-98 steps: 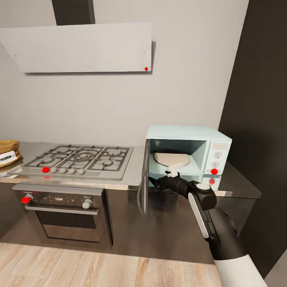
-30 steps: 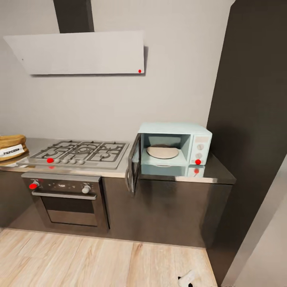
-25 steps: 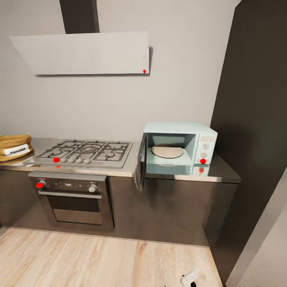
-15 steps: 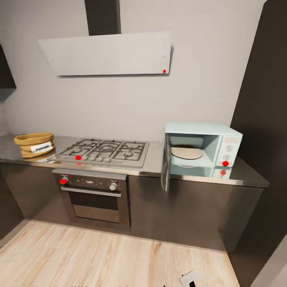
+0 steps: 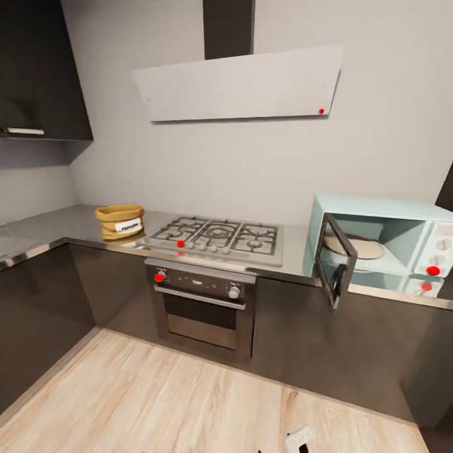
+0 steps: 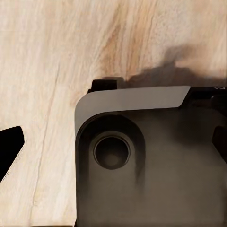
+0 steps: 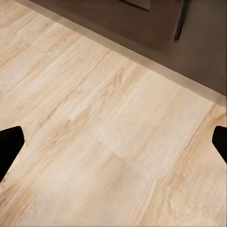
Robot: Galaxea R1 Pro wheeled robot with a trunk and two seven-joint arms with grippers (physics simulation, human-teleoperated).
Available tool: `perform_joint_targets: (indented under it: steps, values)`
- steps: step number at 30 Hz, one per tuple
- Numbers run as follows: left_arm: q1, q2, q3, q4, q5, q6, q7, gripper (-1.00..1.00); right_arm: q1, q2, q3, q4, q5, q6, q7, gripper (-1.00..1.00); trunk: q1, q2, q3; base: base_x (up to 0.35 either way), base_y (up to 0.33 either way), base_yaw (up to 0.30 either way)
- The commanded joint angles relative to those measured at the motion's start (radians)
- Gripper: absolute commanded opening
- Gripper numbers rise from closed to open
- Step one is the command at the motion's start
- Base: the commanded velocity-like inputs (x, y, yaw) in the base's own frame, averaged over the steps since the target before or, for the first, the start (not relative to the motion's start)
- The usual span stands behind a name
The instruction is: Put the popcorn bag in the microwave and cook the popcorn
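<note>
The popcorn bag (image 5: 119, 221), a tan sack with a white label, stands upright on the steel countertop (image 5: 75, 228) left of the gas hob. At the right end of the counter the pale blue microwave (image 5: 384, 217) has its door (image 5: 335, 259) swung open; a round plate lies inside and nothing else. Both arms hang low, far from the bag and the microwave. My left gripper (image 6: 113, 146) is open over my own grey base. Over bare wood floor my right gripper (image 7: 113, 142) is open, its dark fingertips (image 7: 9, 146) wide apart with nothing between them.
A gas hob (image 5: 217, 238) with a built-in oven (image 5: 201, 302) below lies between bag and microwave. A slanted hood (image 5: 239, 85) hangs above, a dark wall cabinet (image 5: 38, 69) at the left. The counter turns a corner at the left (image 5: 25, 242). Wood floor (image 5: 176, 402) spreads in front.
The head view has swung left and drawn back from the counter, bringing the whole popcorn bag and the left corner into sight. My right arm, earlier at the microwave opening, has dropped away.
</note>
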Motion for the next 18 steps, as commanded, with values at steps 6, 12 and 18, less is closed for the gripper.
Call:
perform_joint_targets:
  steps: [6,12,18]
  values:
    - [-0.001,-0.001,-0.002,0.001,-0.003,-0.019,0.001,1.0,0.0,0.0,-0.003,0.0,0.01,-0.004,0.001,1.0,0.0,-0.001,-0.001,0.0,0.182,0.277]
    - [-0.005,-0.014,-0.003,0.0,-0.002,-0.025,0.003,1.0,0.0,0.002,-0.003,0.0,0.01,-0.004,0.001,1.0,-0.008,0.013,0.005,0.0,0.011,0.277]
    - [-0.033,-0.005,0.001,0.002,0.0,-0.016,-0.002,1.0,0.0,0.002,-0.004,0.0,0.01,-0.004,0.001,1.0,-0.031,0.055,0.024,0.0,0.0,0.277]
